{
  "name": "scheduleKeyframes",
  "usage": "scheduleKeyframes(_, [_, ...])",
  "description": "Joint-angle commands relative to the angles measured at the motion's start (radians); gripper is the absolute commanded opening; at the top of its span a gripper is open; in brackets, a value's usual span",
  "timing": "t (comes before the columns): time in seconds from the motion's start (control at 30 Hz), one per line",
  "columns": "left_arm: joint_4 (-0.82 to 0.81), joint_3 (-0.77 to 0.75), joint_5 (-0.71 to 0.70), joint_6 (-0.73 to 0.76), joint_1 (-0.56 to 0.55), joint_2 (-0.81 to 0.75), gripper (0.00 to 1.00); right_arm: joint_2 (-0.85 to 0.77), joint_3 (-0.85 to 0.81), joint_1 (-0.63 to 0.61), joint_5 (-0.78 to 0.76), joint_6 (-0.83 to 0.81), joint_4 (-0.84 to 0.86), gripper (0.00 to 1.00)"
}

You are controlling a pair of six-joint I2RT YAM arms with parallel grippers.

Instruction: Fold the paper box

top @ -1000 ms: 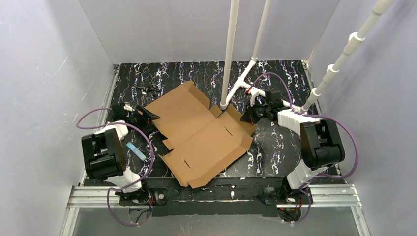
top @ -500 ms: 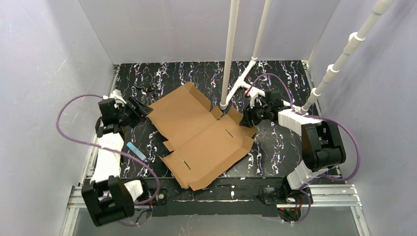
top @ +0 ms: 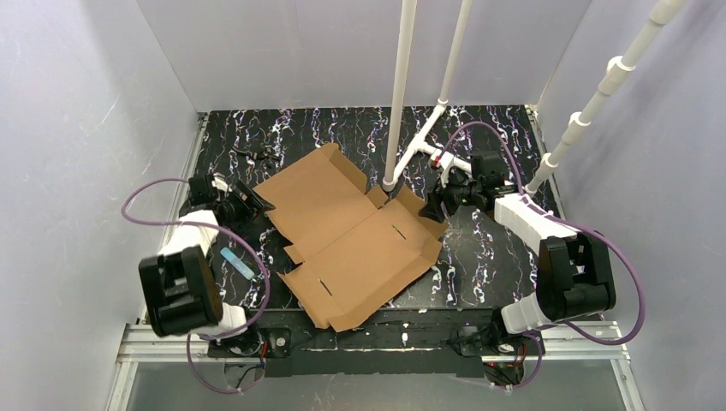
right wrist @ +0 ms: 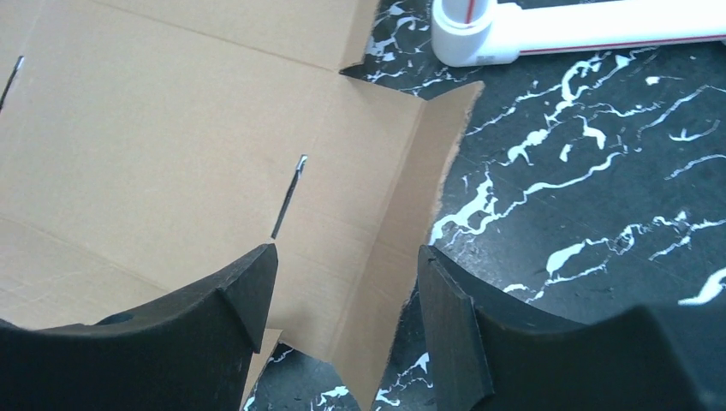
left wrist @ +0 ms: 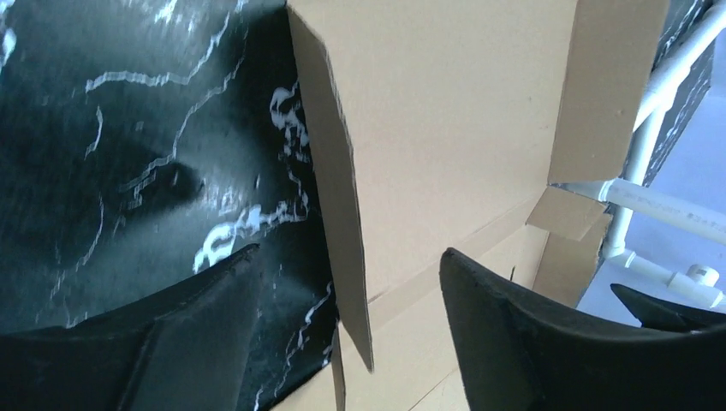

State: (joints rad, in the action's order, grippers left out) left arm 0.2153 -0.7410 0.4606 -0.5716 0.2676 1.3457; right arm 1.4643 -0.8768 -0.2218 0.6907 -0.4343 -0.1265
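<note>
paper box (top: 351, 231): brown corrugated sheet, flaps creased | left tool (top: 259, 202): released, astride its flap | right tool (top: 431, 208): released, astride its flap

Legible text, labels, brands, numbers, signs: none in any view.
Paper box (top: 351, 235): plain brown cardboard, faces unprinted.
White pipe (right wrist: 599, 21): a thin red line along it, faint unreadable lettering.
Blue strip (top: 237, 262) on the desk (top: 479, 257): too small to tell any marking.
</note>
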Motion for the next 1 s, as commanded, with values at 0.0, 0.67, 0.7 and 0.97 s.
scheduleKeyframes(0.0, [-0.038,-0.096,0.051,-0.017,-0.022,0.132,0.68,0.004,-0.032,0.004,0.077,-0.074,-0.058,0.70])
scheduleKeyframes(0.67, [-0.334,0.293,0.012,0.021,-0.133,-0.578,0.00,0.127,-0.056,-0.208,-0.432,0.272,0.379,0.01])
scheduleKeyframes(0.7, [-0.346,0.308,0.024,0.011,-0.135,-0.606,0.00,0.145,-0.041,-0.227,-0.434,0.270,0.428,0.01])
scheduleKeyframes(0.97, [-0.352,0.309,0.033,0.016,-0.136,-0.651,0.00,0.200,-0.010,-0.310,-0.430,0.215,0.482,0.01])
